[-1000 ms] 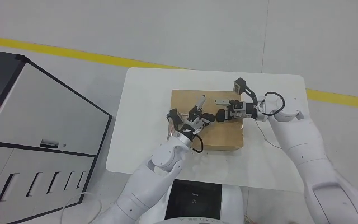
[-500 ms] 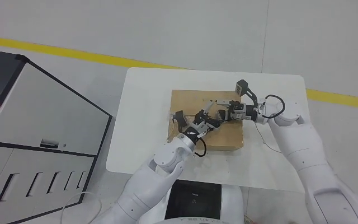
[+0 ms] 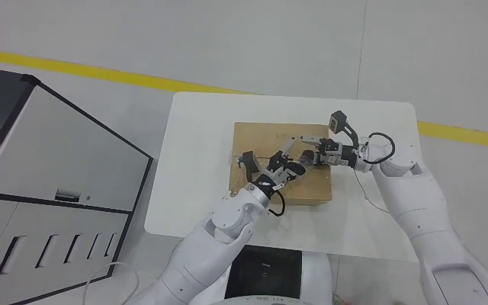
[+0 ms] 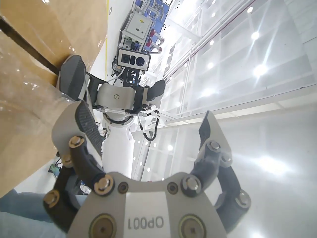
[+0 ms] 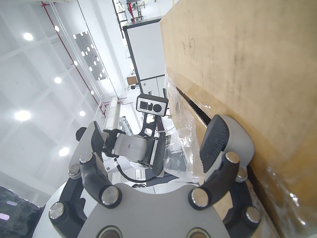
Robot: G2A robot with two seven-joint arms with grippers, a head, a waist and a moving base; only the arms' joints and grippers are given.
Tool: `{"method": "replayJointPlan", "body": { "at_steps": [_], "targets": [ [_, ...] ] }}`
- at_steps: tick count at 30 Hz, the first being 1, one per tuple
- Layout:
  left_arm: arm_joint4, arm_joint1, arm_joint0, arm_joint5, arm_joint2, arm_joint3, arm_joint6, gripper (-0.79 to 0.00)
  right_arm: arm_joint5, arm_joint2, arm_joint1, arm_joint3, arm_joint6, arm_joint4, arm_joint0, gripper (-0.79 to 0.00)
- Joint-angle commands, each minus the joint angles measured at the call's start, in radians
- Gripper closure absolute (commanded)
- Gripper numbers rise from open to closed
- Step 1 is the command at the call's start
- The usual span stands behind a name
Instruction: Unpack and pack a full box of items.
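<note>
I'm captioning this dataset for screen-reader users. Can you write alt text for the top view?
A closed cardboard box sits on a white table, with the left gripper and right gripper facing each other over its top, jaws open. A grey cabinet stands beside the table.

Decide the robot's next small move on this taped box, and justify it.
Probably press the box-side jaw of the right gripper into the seam to lift a flap: the box is shut, clear tape is loose there, and the left gripper, also open, sits alongside.
</note>
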Motion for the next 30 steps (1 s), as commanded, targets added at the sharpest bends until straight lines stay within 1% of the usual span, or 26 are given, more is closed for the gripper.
{"method": "replayJointPlan", "body": {
  "at_steps": [1,8,19,30],
  "targets": [
    [0.0,-0.002,-0.003,0.002,0.006,0.004,-0.002,-0.785,0.003,0.006,0.003,-0.01,-0.001,0.0,-0.008,-0.785],
    [0.001,-0.006,-0.003,0.001,0.021,0.01,-0.005,-0.785,0.025,0.027,0.015,-0.054,0.001,-0.009,-0.045,-0.785],
    [0.004,-0.012,-0.01,-0.001,0.031,0.02,-0.003,-0.785,0.072,0.097,0.046,-0.134,0.029,-0.019,-0.115,-0.785],
    [-0.004,-0.022,-0.021,-0.006,0.058,0.041,-0.008,-0.785,0.078,0.082,0.049,-0.152,0.035,0.006,-0.124,-0.785]
  ]
}}
